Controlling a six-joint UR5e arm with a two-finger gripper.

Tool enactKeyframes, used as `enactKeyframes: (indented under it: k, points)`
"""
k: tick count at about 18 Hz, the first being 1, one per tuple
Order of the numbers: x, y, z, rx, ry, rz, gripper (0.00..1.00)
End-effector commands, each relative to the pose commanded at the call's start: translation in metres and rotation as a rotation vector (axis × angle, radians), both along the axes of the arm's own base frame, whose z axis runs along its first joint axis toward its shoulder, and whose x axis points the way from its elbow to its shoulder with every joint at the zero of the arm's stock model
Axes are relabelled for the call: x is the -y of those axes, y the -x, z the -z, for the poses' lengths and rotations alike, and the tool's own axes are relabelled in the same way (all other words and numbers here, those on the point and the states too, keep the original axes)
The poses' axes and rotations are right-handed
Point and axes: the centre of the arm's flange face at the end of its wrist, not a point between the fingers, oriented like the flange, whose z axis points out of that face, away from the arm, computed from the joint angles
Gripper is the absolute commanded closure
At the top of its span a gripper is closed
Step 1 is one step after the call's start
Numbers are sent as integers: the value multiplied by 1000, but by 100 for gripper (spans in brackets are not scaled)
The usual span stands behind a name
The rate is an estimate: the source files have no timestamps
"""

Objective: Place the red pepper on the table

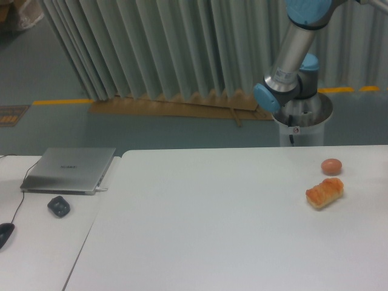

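Table (224, 230): the large white tabletop is filling the lower and middle frame, from centre-left to the right edge.
Arm (295, 51): only the base and lower links are showing at upper right, rising out of the top edge; the rest is running off frame.
Gripper: it is lying outside the frame, so I cannot tell whether the jaws are wide, narrow or holding anything.
Desk (36, 242): a narrower white surface is sitting at lower left, carrying the laptop (68, 170), a dark round object (59, 206) below it and a mouse (5, 233) at the left edge.
Bread roll (325, 193): it is lying at the right of the table, long axis running lower-left to upper-right.
Egg-like ball (331, 166): it is resting just above the roll, apart from it.
Red pepper: it is not appearing anywhere in frame; probably it is up with the unseen gripper, though that is only a guess. Its heading and long axis cannot be read.
Risk: judging from the layout, a descent near the right side is risking a knock against the roll or ball; a release from too high could be sending a rounded pepper rolling toward the table edge.
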Motion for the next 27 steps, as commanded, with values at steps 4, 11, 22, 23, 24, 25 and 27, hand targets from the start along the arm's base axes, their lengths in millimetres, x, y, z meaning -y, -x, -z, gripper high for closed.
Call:
enactKeyframes:
  k: [4, 11, 22, 23, 24, 25, 27]
  points:
    - [0, -3, 7, 11, 10, 11, 20]
    - [1, 6, 1, -8, 18, 116, 0]
    - [7, 5, 13, 20, 67, 202, 0]
    - [10, 6, 8, 13, 67, 202, 0]
    - [10, 6, 9, 14, 68, 200, 0]
    - [10, 5, 12, 20, 65, 203, 0]
    - [9, 6, 15, 22, 63, 198, 0]
